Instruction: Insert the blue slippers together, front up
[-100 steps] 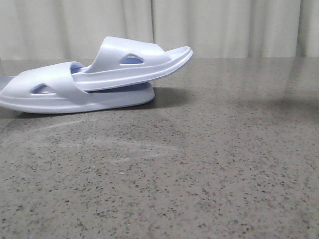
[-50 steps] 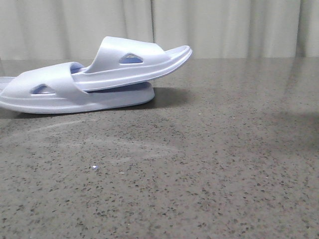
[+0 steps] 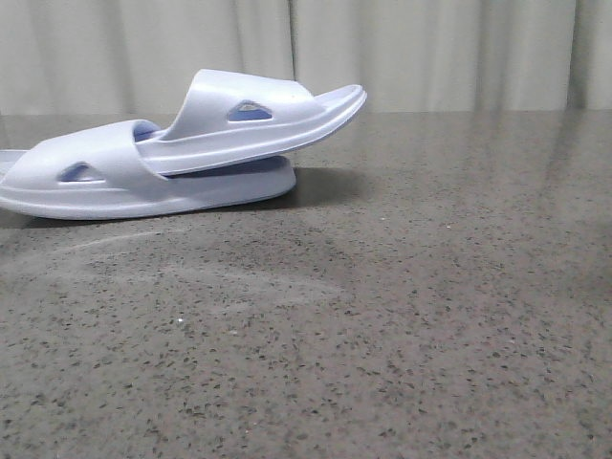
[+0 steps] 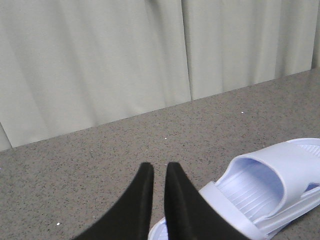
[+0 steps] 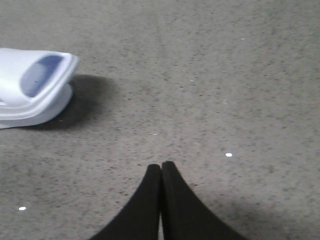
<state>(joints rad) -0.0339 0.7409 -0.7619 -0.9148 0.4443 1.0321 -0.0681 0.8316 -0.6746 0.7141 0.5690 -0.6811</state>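
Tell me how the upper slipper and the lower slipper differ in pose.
The lower slipper lies flat on the table; the upper slipper sits tilted, its right end raised off the lower one. The upper slipper's left end is tucked under the lower slipper's strap, while the lower slipper's strap holds nothing else. The upper slipper reaches further right. Both are pale blue with a triangular side cutout.

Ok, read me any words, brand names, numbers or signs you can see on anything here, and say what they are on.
None can be read. The pale blue foam slippers show only moulded ribs and side cutouts, with no legible mark. The speckled grey stone table and the pale pleated curtain carry no text.
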